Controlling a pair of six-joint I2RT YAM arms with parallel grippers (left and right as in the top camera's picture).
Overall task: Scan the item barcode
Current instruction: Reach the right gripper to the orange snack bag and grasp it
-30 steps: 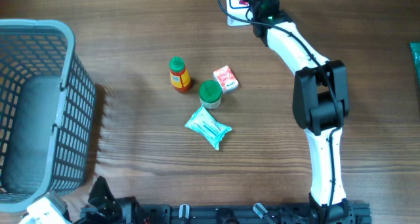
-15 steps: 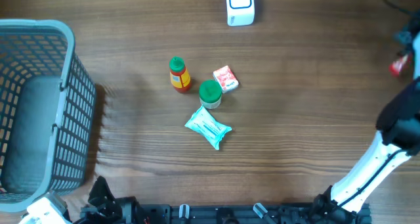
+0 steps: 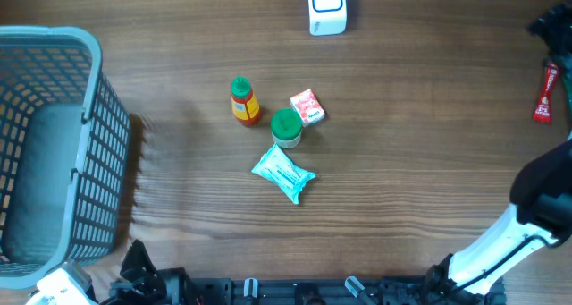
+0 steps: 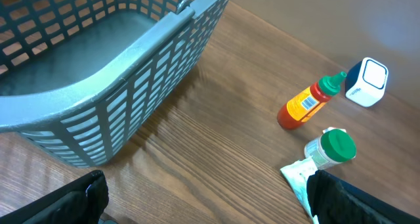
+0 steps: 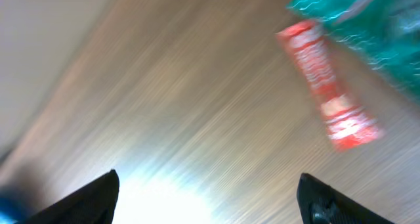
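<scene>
1 red tube [image 3: 544, 92] is seen lying free at 3 o'clock, the right gripper [image 5: 209, 184] and left gripper [image 4: 207, 184] are held apart and empty, so another item is judged due at the 12 o'clock scanner [image 3: 325, 8].

My right wrist view is badly blurred: the red tube [image 5: 326, 86] near the right edge of the table [image 3: 429, 162] is a smear, its print unreadable, and a teal packet [image 5: 367, 20] beside it runs off the top right corner. Overhead, the basket [image 3: 89, 117] is cut at the left, the white scanner [image 3: 325, 10] at the top. In the left wrist view the left gripper's finger [image 4: 367, 201] hides part of what may be a wipes pack [image 4: 296, 181].
</scene>
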